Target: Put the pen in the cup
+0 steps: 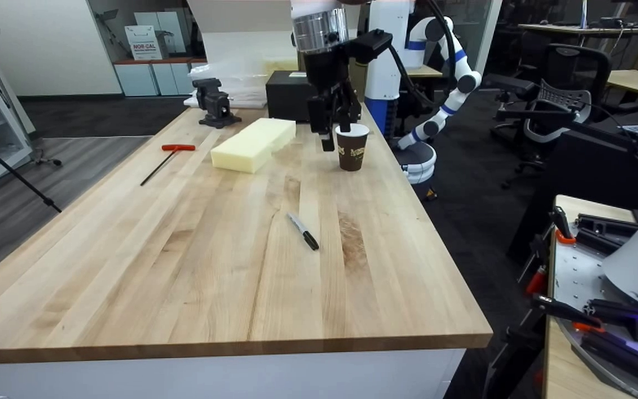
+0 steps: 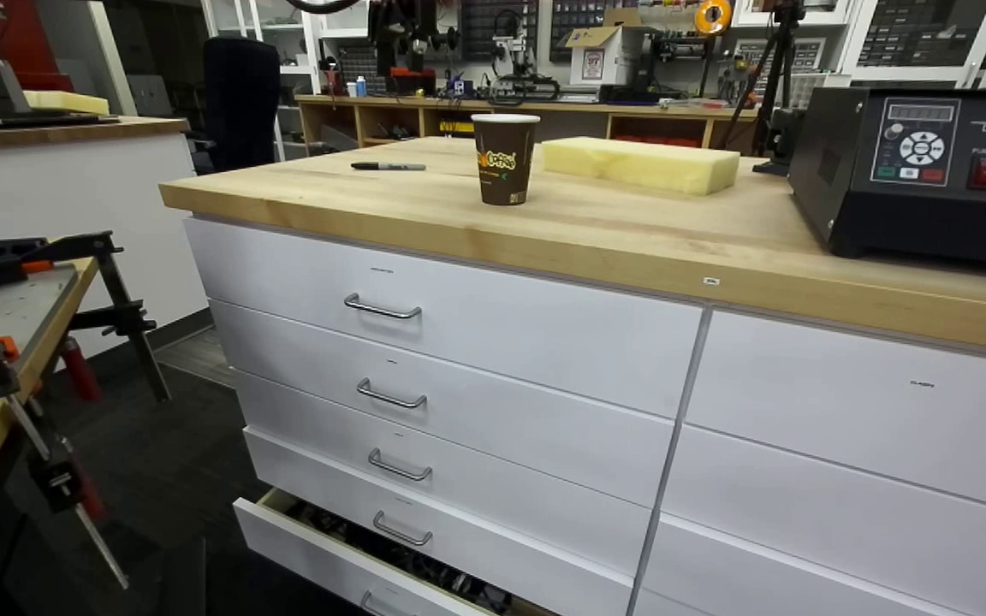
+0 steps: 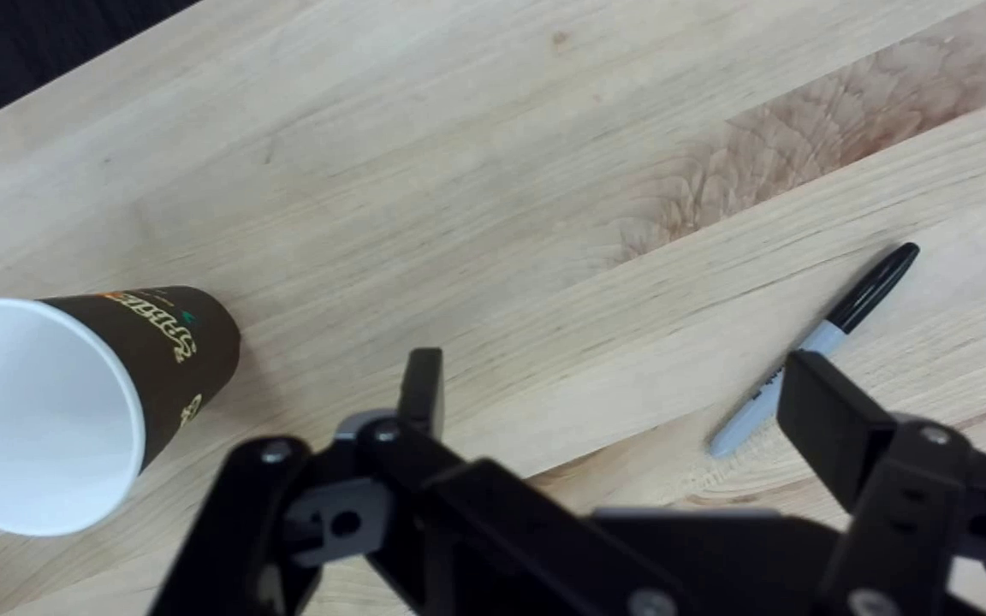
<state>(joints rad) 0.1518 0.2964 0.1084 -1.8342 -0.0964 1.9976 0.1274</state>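
My black gripper (image 3: 621, 398) hangs over the light wooden table (image 1: 214, 277). Its two fingers (image 3: 831, 415) are spread wide apart. The short grey pen (image 3: 822, 337) with a black cap lies flat on the table, and in the wrist view one finger hides a bit of its side. The dark brown paper cup (image 1: 351, 157) with a white rim stands upright near the table's edge, well apart from the pen. In the wrist view I can look down into its white inside. A pale yellow foam block (image 1: 252, 145) lies on the table in both exterior views. In an exterior view I see a red-handled tool (image 1: 177, 148) with a thin dark rod. A big black box (image 2: 912, 201) with buttons on its front sits on the table too.
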